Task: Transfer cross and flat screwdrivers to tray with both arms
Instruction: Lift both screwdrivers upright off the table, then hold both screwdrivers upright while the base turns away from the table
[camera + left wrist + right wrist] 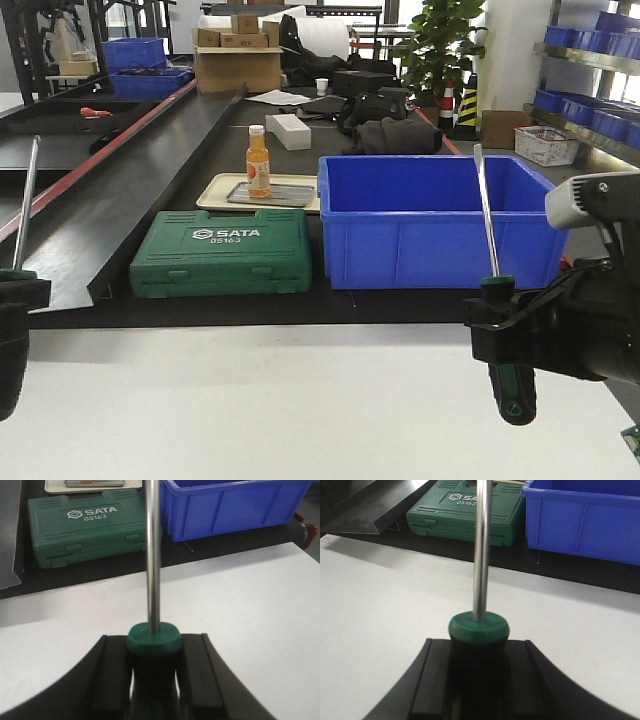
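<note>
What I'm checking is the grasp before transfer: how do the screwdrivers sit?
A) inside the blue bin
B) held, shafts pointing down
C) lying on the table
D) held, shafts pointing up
D: the left gripper and right gripper each clamp a handle, with the left screwdriver and right screwdriver pointing upward.

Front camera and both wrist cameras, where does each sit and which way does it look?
Front view: above the white table, facing the black bench; left fingers hold the left screwdriver, right fingers the right screwdriver, shafts up.
Left wrist: behind the left fingers, looking along the screwdriver shaft toward the bench.
Right wrist: the same behind the right fingers.
Shared: all three show the green SATA case and blue bin.
</note>
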Robot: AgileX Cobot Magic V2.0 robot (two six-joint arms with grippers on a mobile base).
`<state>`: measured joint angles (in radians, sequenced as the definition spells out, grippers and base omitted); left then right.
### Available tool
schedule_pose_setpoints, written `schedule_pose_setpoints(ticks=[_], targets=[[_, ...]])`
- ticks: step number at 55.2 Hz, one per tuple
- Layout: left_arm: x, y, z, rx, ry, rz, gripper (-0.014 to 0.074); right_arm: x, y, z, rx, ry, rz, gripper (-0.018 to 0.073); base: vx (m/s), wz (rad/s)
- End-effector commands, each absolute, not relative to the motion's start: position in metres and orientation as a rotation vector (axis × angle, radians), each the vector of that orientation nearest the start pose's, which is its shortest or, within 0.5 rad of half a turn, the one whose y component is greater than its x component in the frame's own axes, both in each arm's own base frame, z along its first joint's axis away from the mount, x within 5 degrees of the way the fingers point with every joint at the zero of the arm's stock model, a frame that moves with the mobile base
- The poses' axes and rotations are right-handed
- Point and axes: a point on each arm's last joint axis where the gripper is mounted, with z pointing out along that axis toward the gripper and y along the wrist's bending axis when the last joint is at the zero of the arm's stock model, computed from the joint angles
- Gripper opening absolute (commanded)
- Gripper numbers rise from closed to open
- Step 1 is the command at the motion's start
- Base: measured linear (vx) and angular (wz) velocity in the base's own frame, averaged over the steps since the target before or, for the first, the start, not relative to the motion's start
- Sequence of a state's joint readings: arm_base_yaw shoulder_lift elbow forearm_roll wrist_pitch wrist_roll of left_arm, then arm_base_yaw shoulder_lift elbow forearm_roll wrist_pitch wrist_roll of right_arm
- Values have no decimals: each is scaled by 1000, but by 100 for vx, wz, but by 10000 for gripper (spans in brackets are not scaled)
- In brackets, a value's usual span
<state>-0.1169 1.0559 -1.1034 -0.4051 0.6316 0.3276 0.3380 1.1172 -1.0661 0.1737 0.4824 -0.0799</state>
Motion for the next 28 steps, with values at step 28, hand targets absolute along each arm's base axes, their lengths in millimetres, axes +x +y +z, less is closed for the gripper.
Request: schedule_pose_setpoints(ticks=[28], targets=[[211,-46,425,213,1889,-332,-3,223,85,408,-289,1866,350,-8,-24,-5]])
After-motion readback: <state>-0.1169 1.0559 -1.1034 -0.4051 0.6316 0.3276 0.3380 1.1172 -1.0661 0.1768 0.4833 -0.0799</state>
